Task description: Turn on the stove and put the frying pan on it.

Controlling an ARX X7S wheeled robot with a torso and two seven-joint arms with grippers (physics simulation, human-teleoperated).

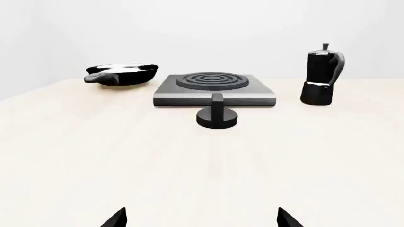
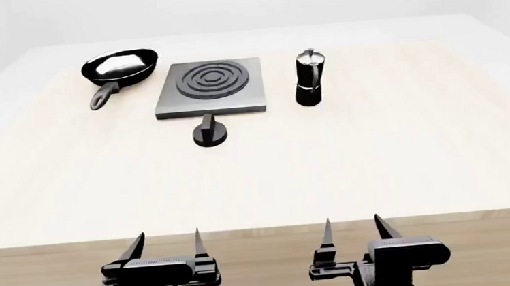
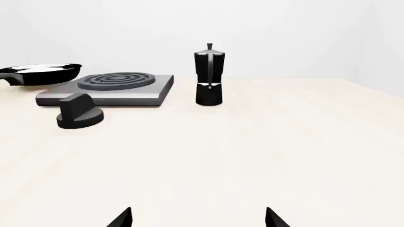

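**Start position: both grippers empty, no task step begun.**

The left gripper [image 2: 166,249] and right gripper [image 2: 353,233] hang at the near table edge, jaws spread apart, nothing between them, well apart from all objects. On the table [image 2: 375,154], the knob [image 2: 210,131] stands just in front of the stove [image 2: 210,88], apart from its front edge, ridge pointing toward the slab. The frying pan [image 2: 120,66] rests beside the stove on the robot's left, handle angled toward the robot, burner bare. A moka pot [image 2: 308,78] stands on the stove's right. Judged next move: advance one gripper to the knob, close across the ridge, rotate; the left arm appears better placed for the pan afterwards.
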